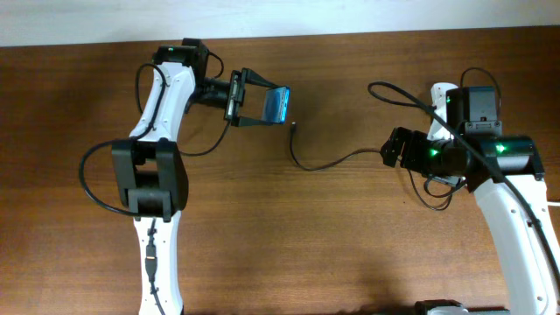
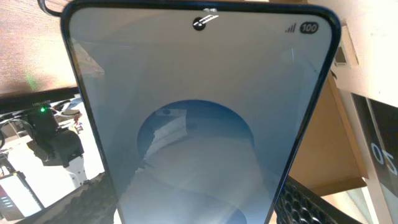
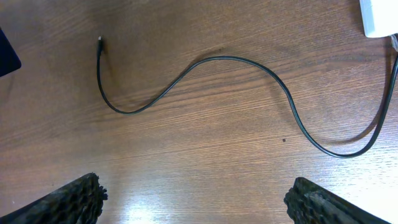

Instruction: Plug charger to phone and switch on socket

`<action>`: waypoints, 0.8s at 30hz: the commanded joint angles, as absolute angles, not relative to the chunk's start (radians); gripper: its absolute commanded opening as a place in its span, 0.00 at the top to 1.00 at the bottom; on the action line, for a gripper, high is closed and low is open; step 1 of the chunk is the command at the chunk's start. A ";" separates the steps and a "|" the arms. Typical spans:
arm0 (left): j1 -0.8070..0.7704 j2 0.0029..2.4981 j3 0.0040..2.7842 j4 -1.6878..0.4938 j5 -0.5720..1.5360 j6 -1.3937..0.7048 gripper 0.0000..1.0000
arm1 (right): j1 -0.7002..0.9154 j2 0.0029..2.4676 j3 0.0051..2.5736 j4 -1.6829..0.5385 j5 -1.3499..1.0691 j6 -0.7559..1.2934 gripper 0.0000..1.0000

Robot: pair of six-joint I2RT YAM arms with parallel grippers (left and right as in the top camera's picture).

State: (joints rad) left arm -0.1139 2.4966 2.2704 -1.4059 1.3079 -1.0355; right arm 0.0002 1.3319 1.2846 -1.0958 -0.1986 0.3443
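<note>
Between the closed fingers of the left gripper [image 1: 274, 106] sits the phone [image 1: 280, 103], clamped and tilted. The charger [image 3: 217, 58] tip lies just beyond those fingertips. A weak pinch could let the phone twist under the plug's push. The right gripper [image 1: 391, 149] is spread and empty, held high over the cable, with the socket [image 3: 379, 18] off to its side.

Soft, even light lay on the table [image 1: 332, 227], with pale glare low in the right wrist view. The phone [image 2: 199, 124] screen mirrored the room, slightly blurred.
</note>
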 commanded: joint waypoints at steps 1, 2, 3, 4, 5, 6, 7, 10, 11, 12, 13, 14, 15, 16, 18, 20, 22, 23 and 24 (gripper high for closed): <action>-0.124 2.493 2.292 -1.408 1.338 -1.016 1.00 | 0.007 1.333 1.301 -1.091 -0.183 0.353 0.02; -0.130 2.493 2.292 -1.408 1.338 -1.016 1.00 | 0.007 1.333 1.301 -1.085 -0.183 0.353 0.02; -0.132 2.493 2.292 -1.408 1.338 -1.016 1.00 | 0.006 1.333 1.301 -1.085 -0.183 0.353 0.02; -0.134 2.493 2.292 -1.408 1.338 -1.016 1.00 | 0.007 1.333 1.301 -1.085 -0.183 0.353 0.02; -0.135 2.493 2.292 -1.408 1.337 -1.016 1.00 | 0.007 1.333 1.301 -1.085 -0.183 0.353 0.02; -0.136 2.493 2.292 -1.408 1.335 -1.016 1.00 | 0.006 1.333 1.301 -1.085 -0.183 0.353 0.02; -0.137 2.493 2.292 -1.408 1.326 -1.016 1.00 | 0.007 1.333 1.301 -1.085 -0.183 0.353 0.02; -0.137 2.493 2.292 -1.408 1.312 -1.016 1.00 | 0.006 1.333 1.301 -1.085 -0.183 0.353 0.02; -0.137 2.493 2.292 -1.408 1.312 -1.016 1.00 | 0.006 1.333 1.301 -1.085 -0.183 0.353 0.02; -0.137 2.493 2.292 -1.408 1.312 -1.016 1.00 | 0.006 1.333 1.301 -1.085 -0.183 0.353 0.02; -0.137 2.493 2.292 -1.408 1.312 -1.016 1.00 | 0.006 1.333 1.301 -1.085 -0.183 0.353 0.02; -0.137 2.493 2.292 -1.408 1.312 -1.016 1.00 | 0.006 1.333 1.301 -1.085 -0.183 0.353 0.02; -0.137 2.493 2.292 -1.408 1.312 -1.016 1.00 | 0.006 1.333 1.301 -1.085 -0.183 0.354 0.02; -0.137 2.493 2.292 -1.408 1.312 -1.016 1.00 | 0.006 1.333 1.301 -1.085 -0.183 0.354 0.02; -0.137 2.493 2.292 -1.408 1.311 -1.016 1.00 | 0.006 1.333 1.301 -1.085 -0.183 0.355 0.02; -0.138 2.493 2.292 -1.408 1.281 -1.016 1.00 | 0.007 1.333 1.301 -1.084 -0.184 0.367 0.02; -0.142 2.493 2.292 -1.408 1.275 -1.016 1.00 | 0.007 1.333 1.301 -1.081 -0.192 0.384 0.02; -0.145 2.493 2.292 -1.408 1.275 -1.016 1.00 | 0.007 1.333 1.301 -1.077 -0.200 0.384 0.02; -0.146 2.493 2.292 -1.408 1.275 -1.016 1.00 | 0.007 1.333 1.301 -1.076 -0.206 0.384 0.02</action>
